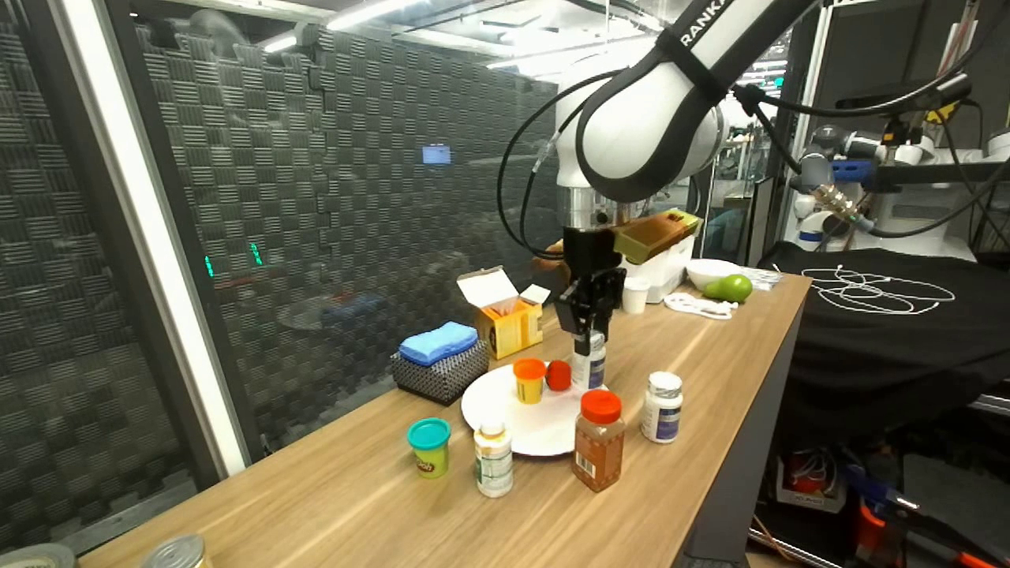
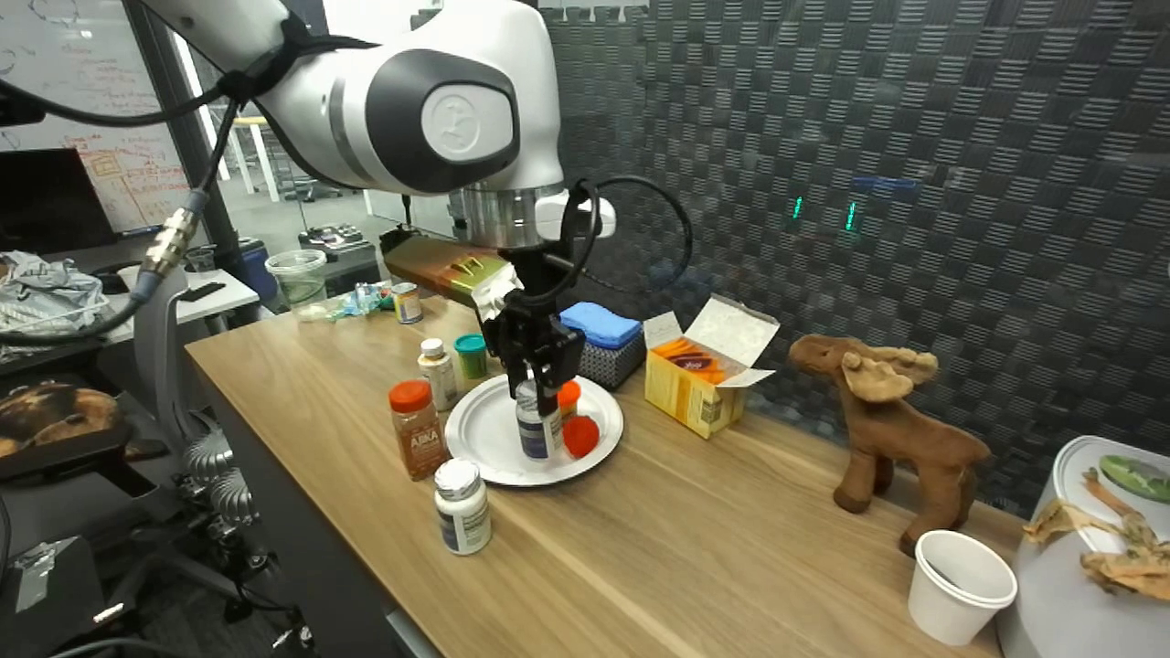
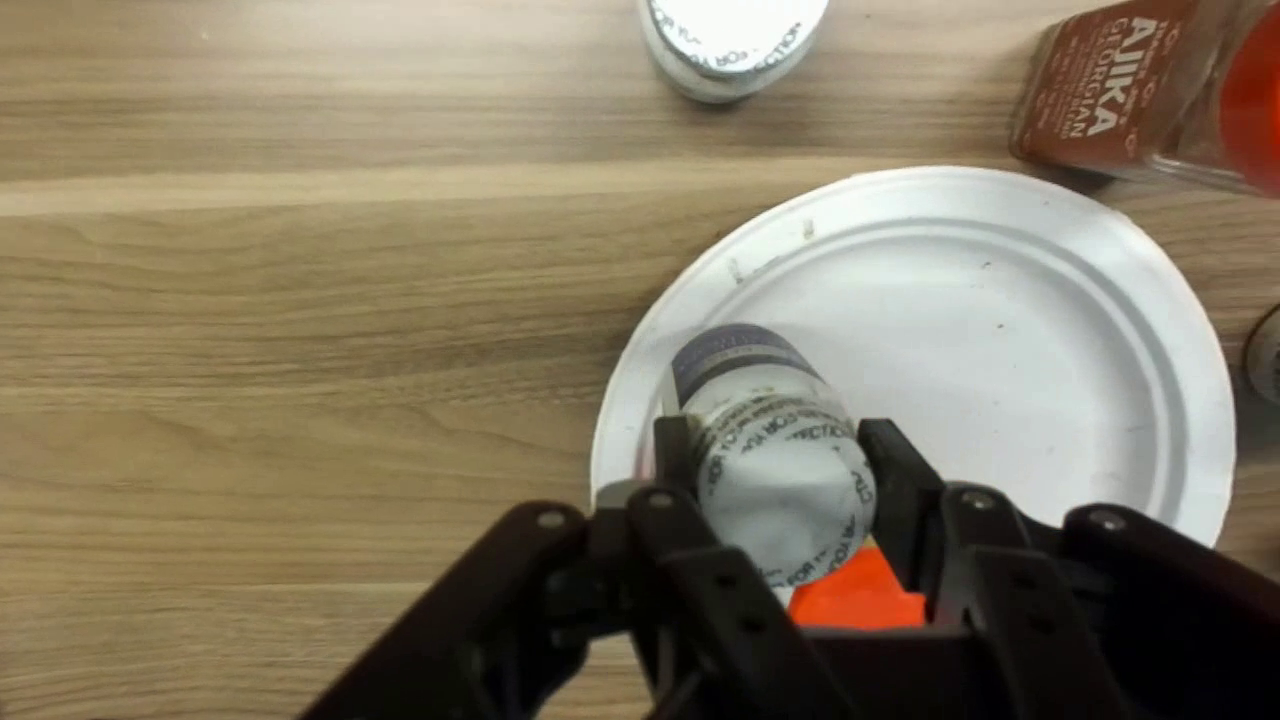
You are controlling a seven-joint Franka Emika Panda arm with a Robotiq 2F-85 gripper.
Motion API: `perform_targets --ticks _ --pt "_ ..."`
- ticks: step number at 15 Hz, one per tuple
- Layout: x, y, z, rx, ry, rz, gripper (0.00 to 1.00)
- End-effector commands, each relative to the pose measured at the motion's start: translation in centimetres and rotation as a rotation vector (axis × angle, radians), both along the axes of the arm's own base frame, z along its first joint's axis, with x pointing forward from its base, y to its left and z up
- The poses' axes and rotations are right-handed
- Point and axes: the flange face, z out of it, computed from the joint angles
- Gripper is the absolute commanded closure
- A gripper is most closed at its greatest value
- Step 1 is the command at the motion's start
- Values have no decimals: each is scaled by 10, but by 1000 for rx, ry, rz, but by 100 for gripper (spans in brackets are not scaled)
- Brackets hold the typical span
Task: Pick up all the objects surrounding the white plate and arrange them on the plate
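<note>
In wrist view, the tool (image 3: pixel 777 448) is clamping a white bottle (image 3: pixel 781 478) at 9 o'clock of the plate (image 3: pixel 1010 330), probably finishing placing; releasing is looking due.

white plate (image 3: pixel 1000 370), one. white bottles (image 2: pixel 463 518), three: one within plate's rim, two outside. tubs (image 1: pixel 529 385), two: one orange-lidded within rim, one teal-lidded outside. red piece (image 2: pixel 580 437), one, within rim. red-lidded jar (image 1: pixel 599 450), one, outside rim. along bench's (image 1: pixel 339 513) wall-side edge: yellow box (image 1: pixel 513 331), one; patterned box (image 1: pixel 443 375), one; blue cloth (image 1: pixel 439 344), one, atop patterned box; toy moose (image 2: pixel 914 443), one. tins (image 1: pixel 175 554), two, toward bench end.
</note>
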Motion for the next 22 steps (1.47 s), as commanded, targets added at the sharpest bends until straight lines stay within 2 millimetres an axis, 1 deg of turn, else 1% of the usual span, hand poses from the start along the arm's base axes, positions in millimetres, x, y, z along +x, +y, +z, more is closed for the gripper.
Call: perform_targets --ticks 1,3,5,9,13,14,15,17,19,21,22 --pt "15 9 -9 81 13 59 80" --pt "17 14 -15 108 30 83 80" --pt "18 14 -21 115 40 94 80" --pt "17 5 -31 85 44 78 80" --pt "18 -2 -30 65 34 65 80" --pt "17 -3 -30 66 35 67 30" --pt "16 -3 -29 64 33 67 29" --pt "12 -3 -20 50 15 67 16" --pt "6 -3 -6 28 -6 45 1" --pt "-3 -3 10 7 -39 7 0" --pt "-11 -4 19 -3 -59 -12 0"
